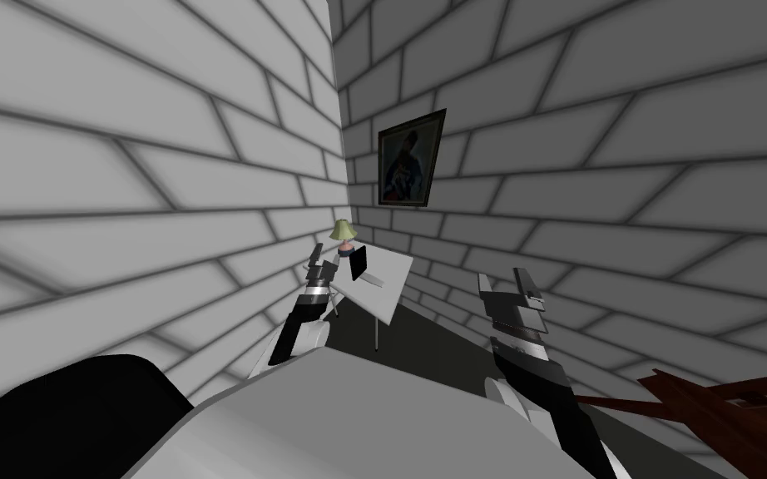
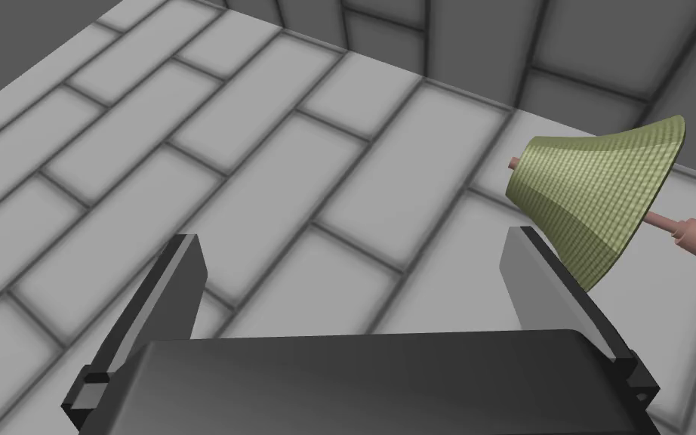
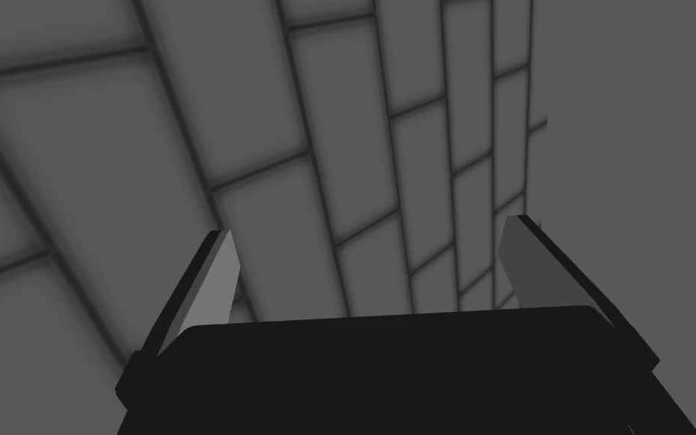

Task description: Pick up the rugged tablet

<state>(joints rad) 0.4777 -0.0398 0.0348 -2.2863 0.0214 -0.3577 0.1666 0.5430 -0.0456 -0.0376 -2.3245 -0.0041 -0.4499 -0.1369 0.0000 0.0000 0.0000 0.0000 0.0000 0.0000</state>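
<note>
1. Two grippers, both spread and empty: left gripper (image 1: 317, 261) at the table's (image 1: 394, 283) left edge, right gripper (image 1: 504, 281) well apart to the right.
2. Tablet (image 1: 358, 264), dark, sits on the table just right of the left gripper, near the lamp (image 1: 343, 232). Its long axis seems to run near-to-far.
3. Left arm is nearer and likely needs a rightward shift.
4. Head view places the tablet, while the left wrist view shows the lamp shade close beside one finger.

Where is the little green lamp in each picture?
Head view: lamp at the white table's far edge.
Left wrist view: lamp next to one finger of the open left tool.
Right wrist view: brick wall past the open right tool.
Shared landmark: the grey brick wall.
</note>
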